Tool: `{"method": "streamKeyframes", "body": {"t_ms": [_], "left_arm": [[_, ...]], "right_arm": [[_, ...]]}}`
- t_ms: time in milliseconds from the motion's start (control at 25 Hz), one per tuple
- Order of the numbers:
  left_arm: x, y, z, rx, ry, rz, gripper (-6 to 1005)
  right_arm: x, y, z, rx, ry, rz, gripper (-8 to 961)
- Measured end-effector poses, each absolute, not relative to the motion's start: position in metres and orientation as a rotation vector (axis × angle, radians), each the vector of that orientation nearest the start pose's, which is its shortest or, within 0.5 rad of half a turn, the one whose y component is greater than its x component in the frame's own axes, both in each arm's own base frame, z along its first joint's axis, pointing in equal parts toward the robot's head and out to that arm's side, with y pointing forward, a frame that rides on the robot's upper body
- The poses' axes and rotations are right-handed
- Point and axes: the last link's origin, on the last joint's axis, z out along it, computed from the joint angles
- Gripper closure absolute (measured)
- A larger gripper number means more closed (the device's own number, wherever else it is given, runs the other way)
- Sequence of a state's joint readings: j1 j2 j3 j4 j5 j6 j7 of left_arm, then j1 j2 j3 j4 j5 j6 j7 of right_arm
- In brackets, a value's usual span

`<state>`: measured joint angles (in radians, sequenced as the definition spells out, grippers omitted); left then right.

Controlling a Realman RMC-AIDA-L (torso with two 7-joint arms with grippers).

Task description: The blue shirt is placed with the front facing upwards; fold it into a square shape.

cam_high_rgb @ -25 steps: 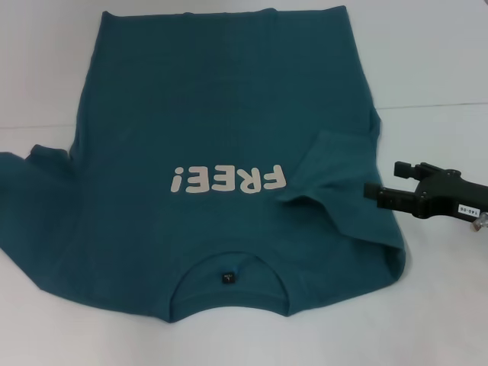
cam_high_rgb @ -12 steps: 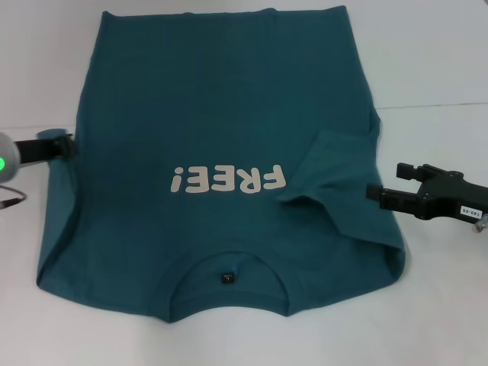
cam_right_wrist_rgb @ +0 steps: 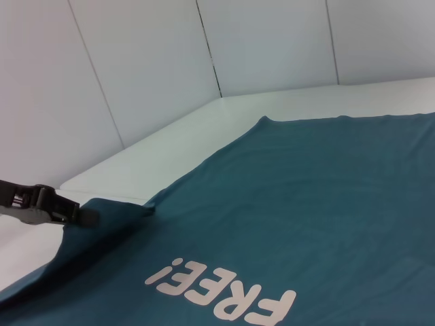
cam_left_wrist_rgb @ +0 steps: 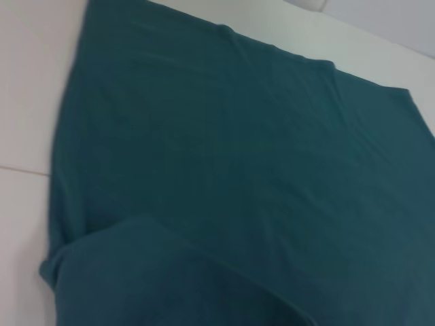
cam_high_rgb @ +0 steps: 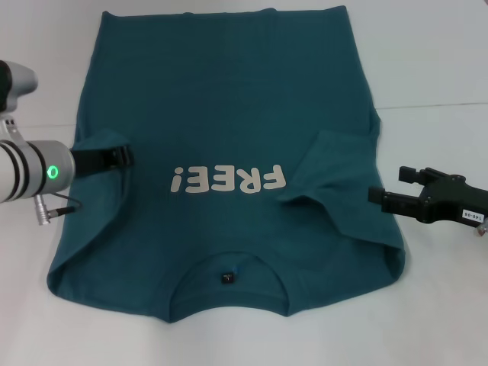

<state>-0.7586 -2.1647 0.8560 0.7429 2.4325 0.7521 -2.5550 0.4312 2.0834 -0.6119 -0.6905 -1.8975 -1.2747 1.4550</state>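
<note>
Folding sleeve over blue shirt

Head view: blue shirt point(cam_high_rgb: 229, 152) flat on white bench point(cam_high_rgb: 442, 69), front up. Left hand point(cam_high_rgb: 114, 157) clenched on the left sleeve, over the shirt. Right hand point(cam_high_rgb: 389, 200) released, beside folded right sleeve.
Left wrist: teal fabric point(cam_left_wrist_rgb: 238, 170) and white bench.
Right wrist: left hand point(cam_right_wrist_rgb: 68, 212) grasping fabric.

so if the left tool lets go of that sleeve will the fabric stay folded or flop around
Probably stays put: the blue shirt looks limp, draping from the left tool and lying flat on the table. The right sleeve, already folded in, keeps its place unaided, though its edge puckers, so some springing back is possible.
</note>
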Motion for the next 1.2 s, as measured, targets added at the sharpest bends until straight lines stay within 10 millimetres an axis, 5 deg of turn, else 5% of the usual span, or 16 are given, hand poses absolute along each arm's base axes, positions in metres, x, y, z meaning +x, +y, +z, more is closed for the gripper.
{"method": "streamKeyframes", "body": {"t_ms": [1200], "left_arm": [[-0.231,0.445,-0.044,-1.926,-1.451,-0.381,928]], "right_arm": [[0.319,0.340,0.030,-2.275,0.873,0.634,9]]}}
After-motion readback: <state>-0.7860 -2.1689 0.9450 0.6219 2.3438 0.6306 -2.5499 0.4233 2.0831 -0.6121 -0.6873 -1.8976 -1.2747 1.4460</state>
